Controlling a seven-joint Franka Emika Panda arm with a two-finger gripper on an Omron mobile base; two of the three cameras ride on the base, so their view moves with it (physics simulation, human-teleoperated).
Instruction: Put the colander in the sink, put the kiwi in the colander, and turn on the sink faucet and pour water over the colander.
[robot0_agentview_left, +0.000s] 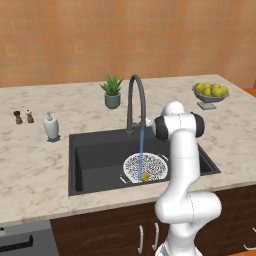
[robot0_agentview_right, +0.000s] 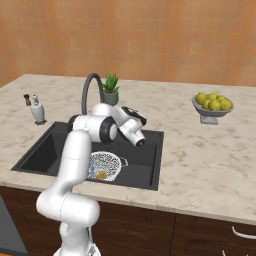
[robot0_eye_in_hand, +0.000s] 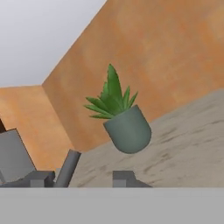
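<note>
The beige marble worktop (robot0_agentview_left: 35, 165) ran wide under an orange wall, and the dark sink (robot0_agentview_left: 92, 160) sat sunk in its middle. The white arm (robot0_agentview_left: 182, 165) rose at the sink's 3 o'clock side in the left base view, its elbow over the basin's right edge. The sink faucet (robot0_agentview_left: 137, 97) stood at the basin's 12 o'clock rim, its spout arched over the basin. From it the water (robot0_agentview_left: 141, 150) fell as a thin blue stream straight into the colander (robot0_agentview_left: 152, 167), which lay on the sink floor toward 4 o'clock. The kiwi (robot0_agentview_left: 145, 176) rested inside the colander, at its 6 o'clock edge, just beside the stream's foot. A fruit bowl (robot0_agentview_left: 210, 94) stood at the worktop's 2 o'clock, a potted plant (robot0_agentview_left: 112, 92) behind the tap, a soap bottle (robot0_agentview_left: 51, 126) at 9 o'clock. The pincer (robot0_eye_in_hand: 83, 177) pointed at the plant, its tips rather narrowly set, with part of the dark grey faucet visible between them.
</note>
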